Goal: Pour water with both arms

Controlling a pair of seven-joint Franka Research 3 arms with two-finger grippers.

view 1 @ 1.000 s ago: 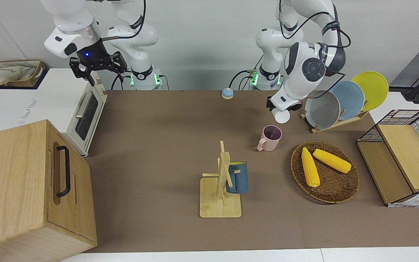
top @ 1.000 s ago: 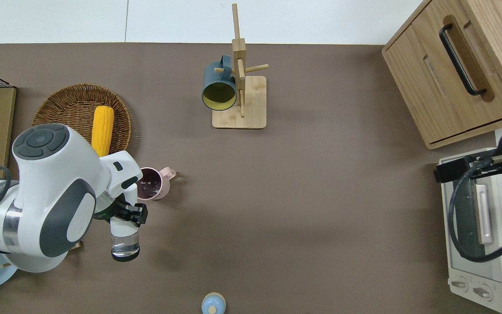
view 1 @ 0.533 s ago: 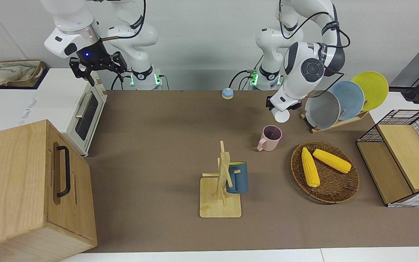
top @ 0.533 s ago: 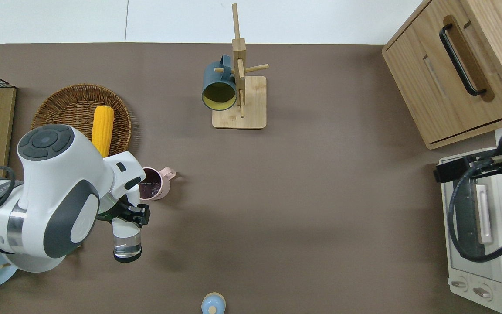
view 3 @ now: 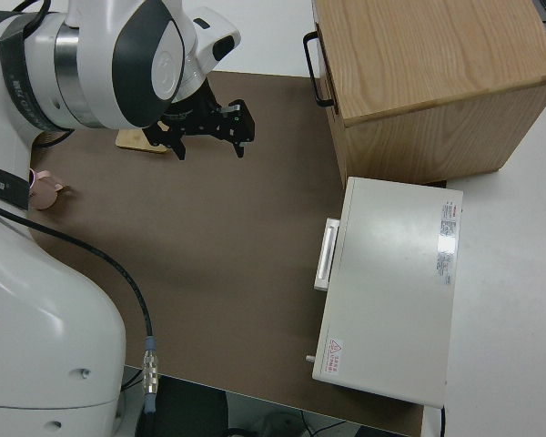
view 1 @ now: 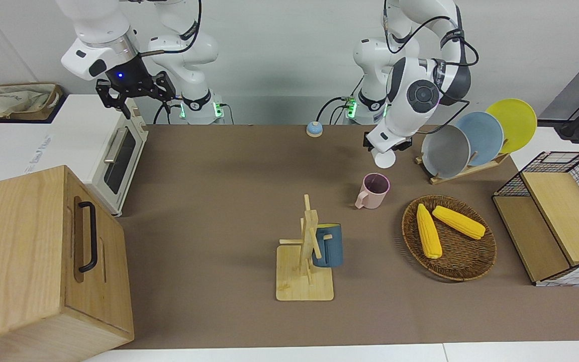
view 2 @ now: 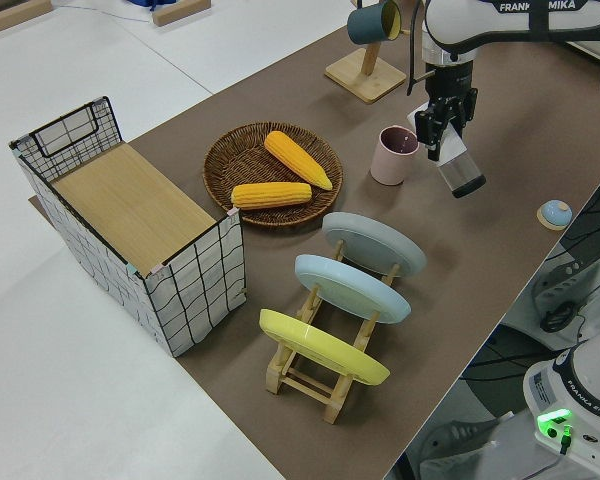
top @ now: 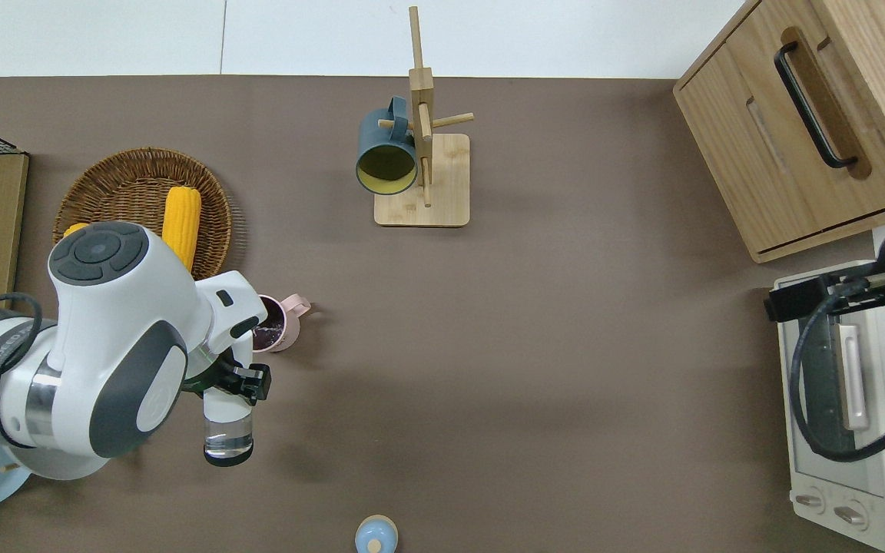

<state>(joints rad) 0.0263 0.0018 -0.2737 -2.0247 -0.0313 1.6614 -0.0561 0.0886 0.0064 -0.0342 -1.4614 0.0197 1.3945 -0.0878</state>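
We see the left end effector (top: 236, 382) clamped on a white-and-clear container (top: 227, 426), tilted, over the desk (top: 535, 346) just beside the pink mug (top: 280, 324); mug mouth partly hidden by the wrist. Wicker basket (top: 104, 192) with corn (top: 180, 226) near. Right end effector (view 3: 207, 133) parked, fingers spread.

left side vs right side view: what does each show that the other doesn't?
Left side only: left gripper holding a tilted white-and-clear container beside the pink mug's rim, corn basket, plate rack, wire crate. Right side only: right gripper open and empty, parked; toaster oven; wooden cabinet. Both: pink mug, brown table.
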